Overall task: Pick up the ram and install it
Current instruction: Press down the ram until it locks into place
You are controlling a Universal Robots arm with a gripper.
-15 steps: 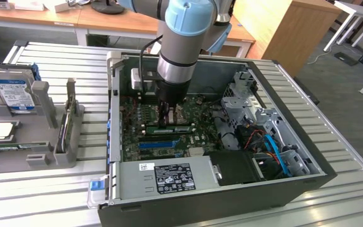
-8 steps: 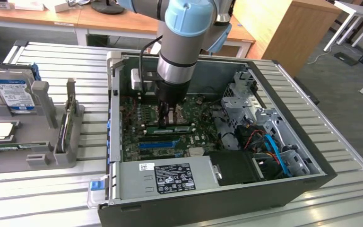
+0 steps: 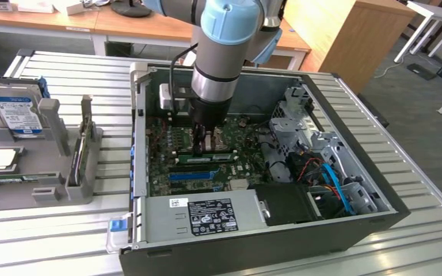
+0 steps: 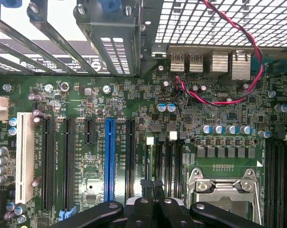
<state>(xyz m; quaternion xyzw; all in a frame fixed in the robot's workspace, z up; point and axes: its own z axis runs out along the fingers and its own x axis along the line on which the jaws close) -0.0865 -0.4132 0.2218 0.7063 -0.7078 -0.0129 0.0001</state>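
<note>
We see a lab or workshop: an open black desktop computer case (image 3: 344, 230) lies on a ribbed metal workbench (image 3: 428, 190), with long wooden desks (image 3: 129, 26) along the far side.

I see arm (image 3: 219, 52) reaching straight down, wrist vertical. Gripper (image 3: 200, 150) low, pointing down, fingers (image 4: 152, 187) pressed together, closed. I see black linkages spread at wrist view edge.

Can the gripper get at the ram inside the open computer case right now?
Likely yes. The computer case has its side off, and the gripper, fingers shut, hangs directly over the ram on the motherboard, with nothing between them.
</note>
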